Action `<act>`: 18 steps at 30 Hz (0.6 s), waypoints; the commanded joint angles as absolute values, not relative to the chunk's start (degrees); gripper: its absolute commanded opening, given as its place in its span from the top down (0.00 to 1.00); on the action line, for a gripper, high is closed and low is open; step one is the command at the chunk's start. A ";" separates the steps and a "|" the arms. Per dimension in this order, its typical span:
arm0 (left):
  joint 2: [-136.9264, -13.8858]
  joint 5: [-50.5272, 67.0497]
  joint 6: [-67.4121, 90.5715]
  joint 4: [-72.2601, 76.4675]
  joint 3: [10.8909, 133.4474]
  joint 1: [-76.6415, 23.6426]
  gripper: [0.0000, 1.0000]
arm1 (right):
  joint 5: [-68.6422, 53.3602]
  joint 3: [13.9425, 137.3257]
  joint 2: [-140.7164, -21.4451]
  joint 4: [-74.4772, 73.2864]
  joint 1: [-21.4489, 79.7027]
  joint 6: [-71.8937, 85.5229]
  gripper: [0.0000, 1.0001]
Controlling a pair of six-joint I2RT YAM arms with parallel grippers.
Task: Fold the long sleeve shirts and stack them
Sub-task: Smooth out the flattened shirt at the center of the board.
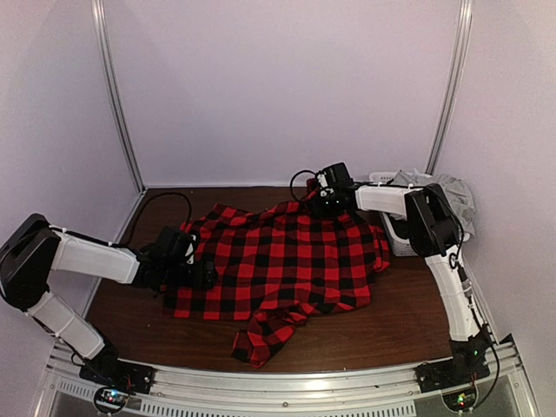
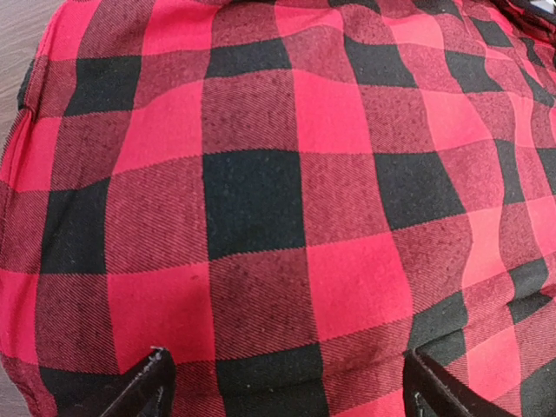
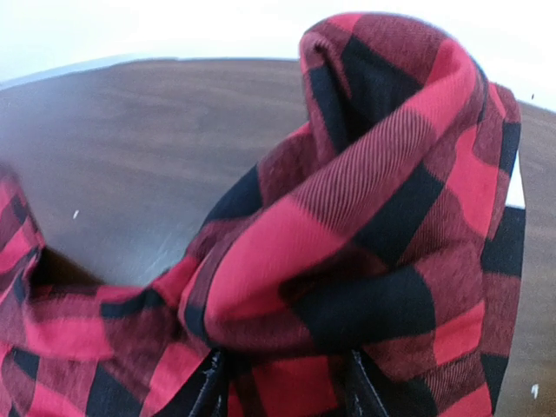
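The flannel shirt (image 1: 278,256) lies spread across the middle of the table (image 1: 408,321), a dark brown surface with wood grain. The fabric is a soft woven twill in large red and black squares, with shallow wrinkles across the body. One sleeve (image 1: 265,337) is bunched at the near edge, folded over itself.

The left gripper (image 2: 285,354) is positioned over the left edge of the shirt. Its two black fingers (image 2: 148,387) stand wide apart above the cloth, with nothing between them.

The right gripper (image 3: 282,360) is at the far edge of the shirt. Its jaws are partly open around a thick fold of the flannel, which rises from the table in a rounded, rolled hump.

A white mesh basket (image 1: 401,236) stands at the far right, just beside the shirt, with a crumpled grey garment (image 1: 447,195) on top.
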State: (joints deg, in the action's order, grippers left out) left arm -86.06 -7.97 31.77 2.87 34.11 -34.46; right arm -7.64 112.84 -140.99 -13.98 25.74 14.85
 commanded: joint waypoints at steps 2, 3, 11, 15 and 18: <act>-85.99 -8.72 30.90 3.95 34.28 -34.36 0.08 | -1.70 120.99 -146.56 -16.32 24.29 16.74 0.54; -85.79 -8.78 30.98 3.89 34.08 -34.30 0.07 | -0.87 121.81 -147.24 -16.30 24.04 16.91 0.53; -85.86 -9.08 31.06 3.60 33.34 -34.32 0.07 | 4.42 129.14 -151.12 -15.92 21.19 16.70 0.53; -86.40 -9.46 30.95 3.44 33.67 -34.36 0.07 | 5.81 133.74 -152.64 -14.21 19.88 13.49 0.50; -87.39 -9.68 30.60 3.26 34.54 -34.34 0.07 | 5.94 136.18 -152.33 -12.61 19.12 10.34 0.46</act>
State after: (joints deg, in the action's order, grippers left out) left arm -86.15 -8.49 31.59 2.87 33.98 -34.46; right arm 3.20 132.16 -152.29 -15.44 20.18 14.57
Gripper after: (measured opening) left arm 0.929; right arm 0.521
